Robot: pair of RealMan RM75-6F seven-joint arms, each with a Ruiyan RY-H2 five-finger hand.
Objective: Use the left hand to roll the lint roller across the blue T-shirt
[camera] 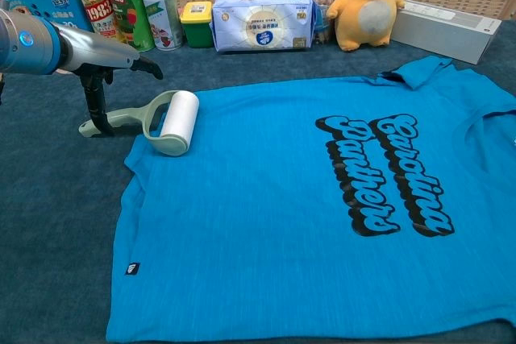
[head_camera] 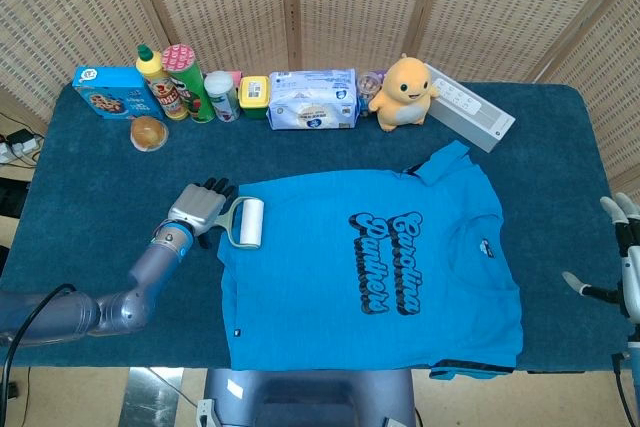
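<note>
Now lint roller [camera: 165, 122] on shirt edge, left robot hand [camera: 101, 78] fingers spread above handle.

Silver-grey left arm [camera: 48, 46], black-fingered left hand [head_camera: 198, 209], blue light.

Ahead of my left hand [camera: 101, 66] the blue T-shirt [camera: 306, 223] lies flat and passable; only the far row blocks me: chip can [head_camera: 183, 81], wipes pack [head_camera: 312, 100], yellow plush [head_camera: 403, 93].
</note>
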